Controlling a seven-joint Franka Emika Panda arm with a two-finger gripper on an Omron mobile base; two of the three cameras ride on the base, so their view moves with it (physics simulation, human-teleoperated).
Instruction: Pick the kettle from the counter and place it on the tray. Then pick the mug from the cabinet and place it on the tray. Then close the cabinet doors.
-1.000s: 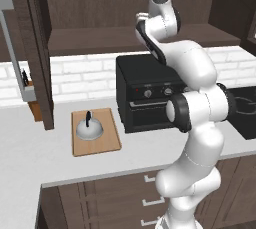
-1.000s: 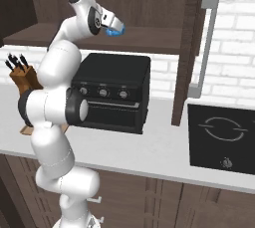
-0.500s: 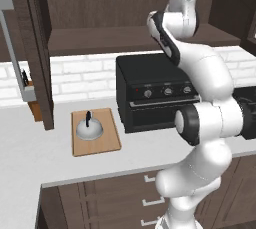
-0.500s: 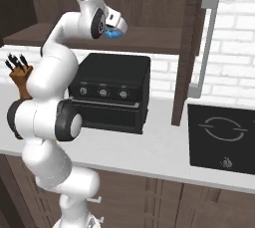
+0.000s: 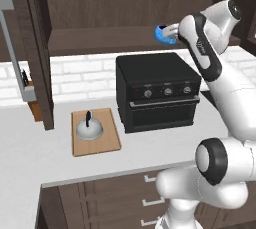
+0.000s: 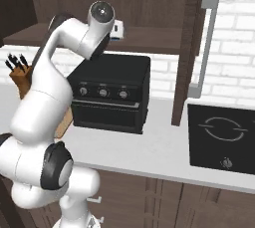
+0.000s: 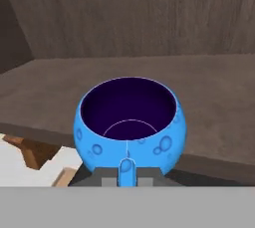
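Gripper: the gripper (image 7: pixel 127 174) is raised in front of the cabinet (image 5: pixel 115 8) opening, above the black oven (image 5: pixel 156 91), its fingers pinching the handle of the mug (image 7: pixel 130 122).
Mug: bright blue, upright, dark inside facing up; in the left base view the mug (image 5: pixel 164 33) hangs in the air clear of the oven's top, at the level of the cabinet shelf (image 7: pixel 209 92); from the right base camera only a sliver of it (image 6: pixel 118 29) peeks out past the wrist.
Kettle: the silver-grey kettle (image 5: pixel 89 129) stands upright on the tray (image 5: pixel 95 132), black handle up, left of the oven.
Tray: light-brown board lying flat on the desk (image 5: pixel 30 158), just beside the oven's left side.
Cabinet doors: the left door (image 5: pixel 35 48) stands swung open, well left of the oven, with its silver bar handle (image 5: pixel 11 48); the right door (image 6: pixel 191 48) stands open right of the oven.
Knife block: the brown knife block (image 6: pixel 20 75) sits on the desk left of the oven, partly behind the arm.
Stovetop: the black stovetop (image 6: pixel 221 137) lies in the desk, right of the oven beyond the open door.
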